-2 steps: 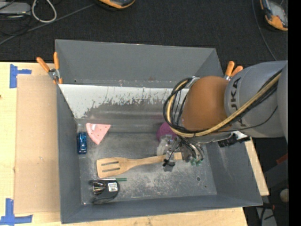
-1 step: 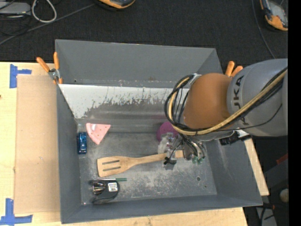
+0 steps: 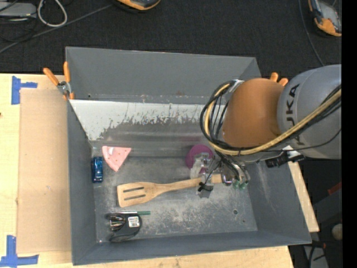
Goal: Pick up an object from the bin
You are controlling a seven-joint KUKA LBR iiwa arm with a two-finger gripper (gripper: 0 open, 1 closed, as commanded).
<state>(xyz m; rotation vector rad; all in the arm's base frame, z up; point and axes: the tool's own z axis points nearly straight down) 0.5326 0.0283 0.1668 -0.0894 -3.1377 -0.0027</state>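
Grey bin [image 3: 184, 219] — gripper [image 3: 207, 182], open or closed I cannot tell, over wooden spatula [image 3: 150, 191] — half-hiding a purple thing [image 3: 195, 153].

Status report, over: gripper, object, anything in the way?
Gripper low at handle end of wooden slotted spatula. Grasp not confirmed. Purple object close beside, toward back wall.

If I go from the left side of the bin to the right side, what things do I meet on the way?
Blue toy car → pink triangle → wooden slotted spatula → purple thing. The black thing near the front wall is left out, since it lies level with both the triangle and the spatula's head.
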